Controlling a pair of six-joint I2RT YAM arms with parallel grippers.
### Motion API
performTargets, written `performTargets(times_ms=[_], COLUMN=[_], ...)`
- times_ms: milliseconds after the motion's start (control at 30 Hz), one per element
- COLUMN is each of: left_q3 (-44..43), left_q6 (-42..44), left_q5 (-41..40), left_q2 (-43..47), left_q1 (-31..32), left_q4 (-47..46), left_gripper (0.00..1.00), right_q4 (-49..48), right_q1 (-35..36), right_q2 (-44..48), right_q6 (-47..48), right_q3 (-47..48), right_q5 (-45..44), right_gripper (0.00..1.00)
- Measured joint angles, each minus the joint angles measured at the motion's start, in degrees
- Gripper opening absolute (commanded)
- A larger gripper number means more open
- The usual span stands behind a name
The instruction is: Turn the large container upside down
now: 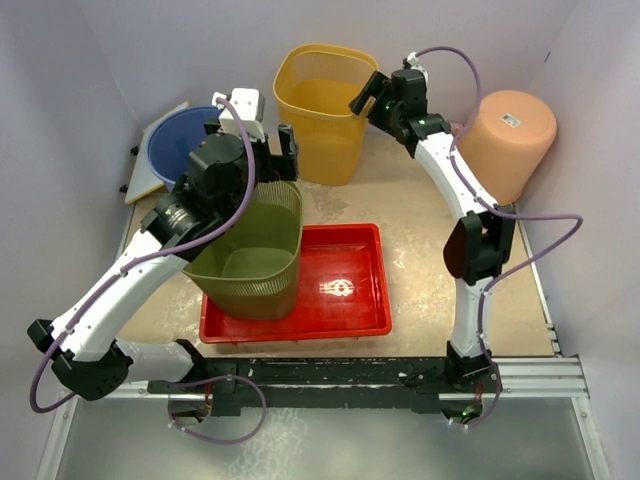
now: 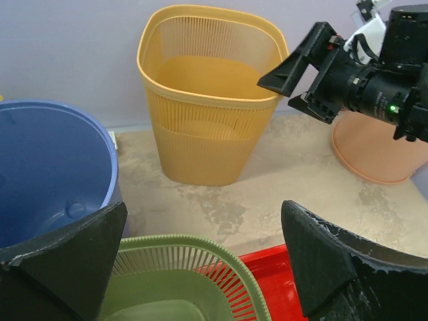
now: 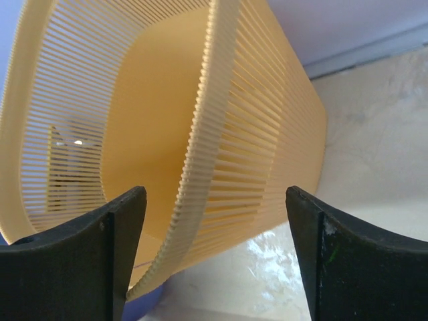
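Note:
A yellow slatted basket (image 1: 320,110) stands upright at the back. My right gripper (image 1: 372,95) is open at its right rim. In the right wrist view the rim (image 3: 200,154) passes between the open fingers of my right gripper (image 3: 214,241), not pinched. A green slatted basket (image 1: 255,265) stands upright in the left end of a red tray (image 1: 385,290). My left gripper (image 1: 258,150) is open and empty above the green basket's far rim (image 2: 200,244). The left wrist view shows the yellow basket (image 2: 207,100) ahead.
A blue bucket (image 1: 180,145) stands upright at the back left in front of a pale board, and it shows in the left wrist view (image 2: 47,167). A peach bucket (image 1: 505,140) sits upside down at the back right. Purple walls close in on three sides.

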State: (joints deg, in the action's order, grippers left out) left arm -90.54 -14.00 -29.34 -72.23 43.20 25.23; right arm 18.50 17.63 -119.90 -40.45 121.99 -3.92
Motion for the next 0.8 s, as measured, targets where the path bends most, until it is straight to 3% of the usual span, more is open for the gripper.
performTargets(times_ms=[67, 200, 333, 500, 800], left_q3=[0.2, 0.44, 0.46, 0.7, 2.36], left_q6=[0.0, 0.02, 0.04, 0.04, 0.04], left_q5=[0.02, 0.48, 1.27, 2.75, 5.38], left_q2=[0.09, 0.42, 0.44, 0.13, -1.29], left_q1=[0.0, 0.0, 0.0, 0.0, 0.0], left_q4=[0.13, -0.02, -0.37, -1.03, -1.77], left_gripper=[0.95, 0.95, 0.95, 0.95, 0.95], right_q4=[-1.95, -6.56, -8.02, -8.33, -6.69], right_q1=[0.0, 0.0, 0.0, -0.81, -11.52], right_q2=[1.9, 14.99, 26.36, 34.21, 35.98], right_q6=[-0.81, -1.88, -2.08, -2.73, -3.93], right_q3=[-3.5, -22.58, -38.42, -52.22, -61.22], right_q5=[-0.13, -1.62, -4.15, -6.43, -5.11], right_gripper=[0.72, 0.62, 0.62, 0.63, 0.68])
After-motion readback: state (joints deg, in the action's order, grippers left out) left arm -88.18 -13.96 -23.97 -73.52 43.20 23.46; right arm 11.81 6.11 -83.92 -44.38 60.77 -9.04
